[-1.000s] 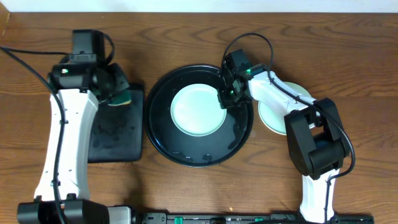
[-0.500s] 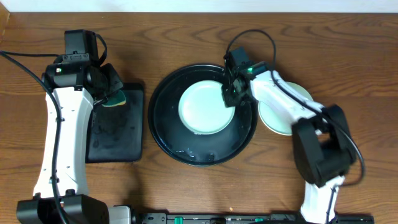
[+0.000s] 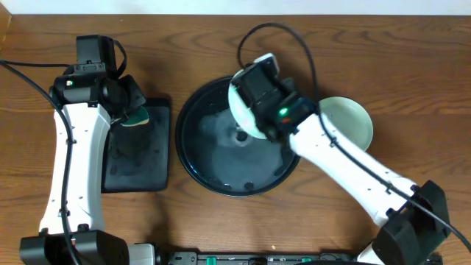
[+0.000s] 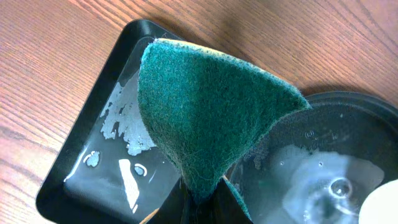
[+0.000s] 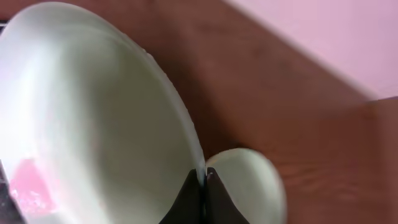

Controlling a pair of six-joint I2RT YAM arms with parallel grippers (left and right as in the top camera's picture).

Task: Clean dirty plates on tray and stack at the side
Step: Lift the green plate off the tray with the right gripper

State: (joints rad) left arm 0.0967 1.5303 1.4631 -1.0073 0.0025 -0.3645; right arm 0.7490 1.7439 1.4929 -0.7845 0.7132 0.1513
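Your right end effector is pinching the rim of an aqua-mint plate, tilting it on edge above the round black tray, probably so water is draining back into the tray rather than onto the wood; your left end effector is pressing together on a folded green sponge over the rectangular tray, within reach for wiping; another pale plate is lying on the tabletop just right of the round tray, marking where the stack is going.

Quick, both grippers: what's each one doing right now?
Left gripper: closed, holding the green sponge.
Right gripper: closed on the rim of a mint plate.
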